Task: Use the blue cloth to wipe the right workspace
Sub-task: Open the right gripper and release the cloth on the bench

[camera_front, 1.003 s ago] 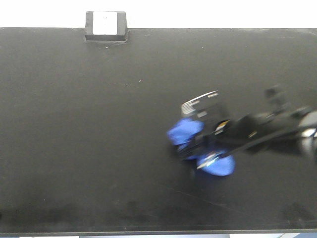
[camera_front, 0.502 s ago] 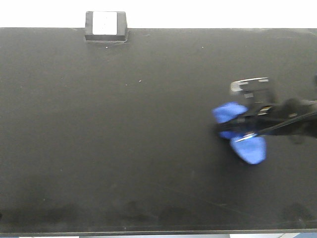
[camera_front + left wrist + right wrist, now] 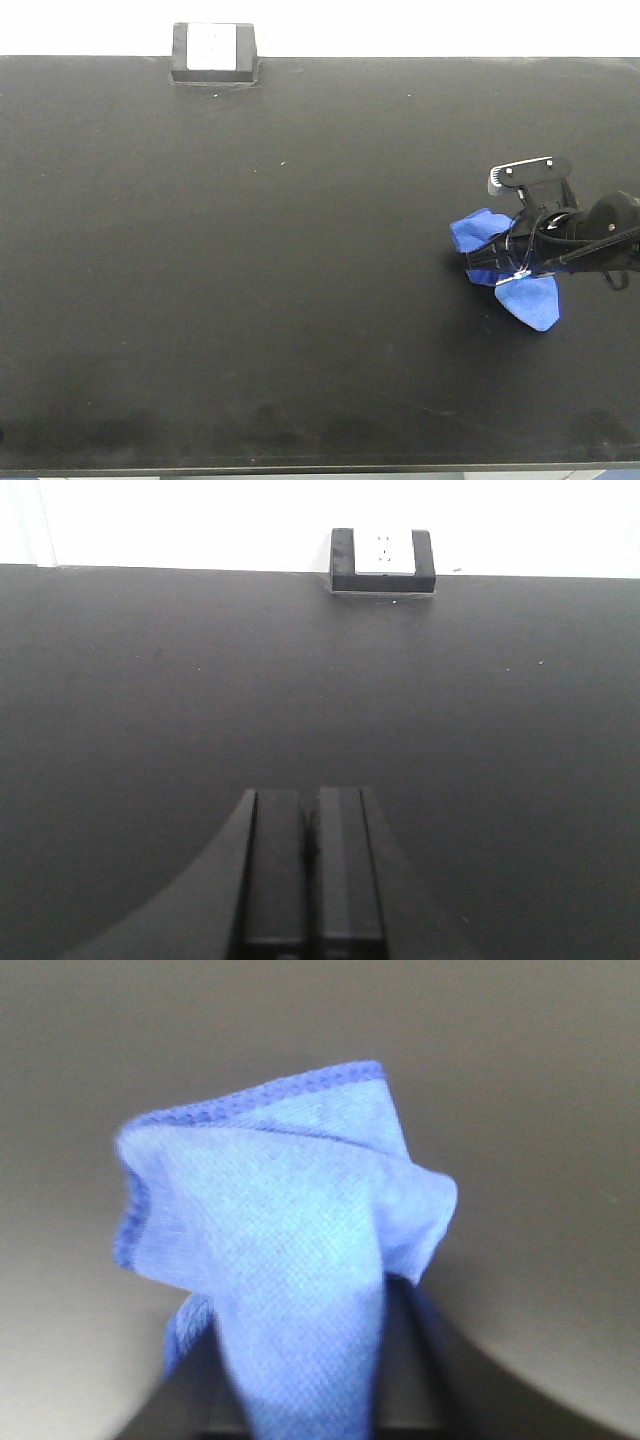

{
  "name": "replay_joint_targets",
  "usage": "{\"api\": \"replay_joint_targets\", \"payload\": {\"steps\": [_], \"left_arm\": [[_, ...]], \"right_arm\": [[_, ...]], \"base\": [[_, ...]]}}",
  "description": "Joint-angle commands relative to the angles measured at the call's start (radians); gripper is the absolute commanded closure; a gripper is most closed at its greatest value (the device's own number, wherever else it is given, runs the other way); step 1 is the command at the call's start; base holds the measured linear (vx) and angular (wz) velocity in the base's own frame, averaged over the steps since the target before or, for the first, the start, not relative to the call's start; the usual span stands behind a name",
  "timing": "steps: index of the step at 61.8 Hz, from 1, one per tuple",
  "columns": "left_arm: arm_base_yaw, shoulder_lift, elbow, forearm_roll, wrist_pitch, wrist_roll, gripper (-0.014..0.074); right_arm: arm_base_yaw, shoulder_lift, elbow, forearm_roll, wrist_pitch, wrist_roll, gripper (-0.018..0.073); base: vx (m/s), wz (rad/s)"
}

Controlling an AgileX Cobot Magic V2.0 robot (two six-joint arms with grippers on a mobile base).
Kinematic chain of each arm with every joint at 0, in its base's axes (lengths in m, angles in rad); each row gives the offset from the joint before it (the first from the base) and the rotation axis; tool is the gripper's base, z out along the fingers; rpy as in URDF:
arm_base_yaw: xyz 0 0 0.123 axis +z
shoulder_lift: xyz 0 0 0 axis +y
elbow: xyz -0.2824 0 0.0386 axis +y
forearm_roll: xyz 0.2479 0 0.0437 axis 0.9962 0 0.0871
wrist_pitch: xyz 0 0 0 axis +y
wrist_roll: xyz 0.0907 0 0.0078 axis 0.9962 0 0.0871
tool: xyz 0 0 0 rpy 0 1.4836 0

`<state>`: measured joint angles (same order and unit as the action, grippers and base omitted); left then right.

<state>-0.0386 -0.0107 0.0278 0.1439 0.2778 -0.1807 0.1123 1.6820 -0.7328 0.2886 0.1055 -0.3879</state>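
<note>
The right claw (image 3: 512, 262) pinches the cloth (image 3: 505, 270) bunched at its middle, low on the desk (image 3: 250, 300) close to the right edge, about midway between the far and near edges. Two loose flaps splay out, one toward the far-left, one toward the near edge.

Likely trouble: the cloth is gathered into a wad, so only a narrow strip may touch the surface, and a stroke could leave streaks unwiped. A trailing flap could fold under or drag out of the pinch if the claw presses hard, and a hard press risks the fingertips scraping the desk. Another stroke toward the right edge could carry the cloth off the desk.

Room is open toward the left, far and near edges; the only fixture is a socket box (image 3: 214, 52) at the far edge, left of centre, well apart. The left claw (image 3: 312, 870) is pressed together, holding nothing, above bare desk.
</note>
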Motion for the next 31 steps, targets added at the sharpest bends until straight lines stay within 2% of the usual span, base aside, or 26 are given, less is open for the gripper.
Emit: {"api": "replay_joint_targets", "payload": {"steps": [1,7,13,24,31], "left_arm": [[-0.007,-0.016,0.03,0.001,-0.079,-0.008,0.0602],[-0.007,-0.016,0.03,0.001,-0.079,-0.008,0.0602],[-0.007,-0.016,0.03,0.001,-0.079,-0.008,0.0602],[-0.007,-0.016,0.03,0.001,-0.079,-0.008,0.0602],[-0.007,-0.016,0.03,0.001,-0.079,-0.008,0.0602]], "right_arm": [[0.0,-0.071,-0.022,-0.003,-0.06,-0.015,0.0083],[0.0,-0.14,-0.022,-0.003,-0.062,-0.015,-0.0022],[0.0,-0.241,-0.022,0.001,-0.057,-0.006,-0.0064],[0.0,-0.474,-0.022,0.001,0.012,0.004,-0.0028],[0.0,-0.656,-0.022,0.001,0.113,0.008,0.0057]], "base": [[0.0,0.0],[0.0,0.0],[0.0,0.0],[0.0,0.0],[0.0,0.0]]}}
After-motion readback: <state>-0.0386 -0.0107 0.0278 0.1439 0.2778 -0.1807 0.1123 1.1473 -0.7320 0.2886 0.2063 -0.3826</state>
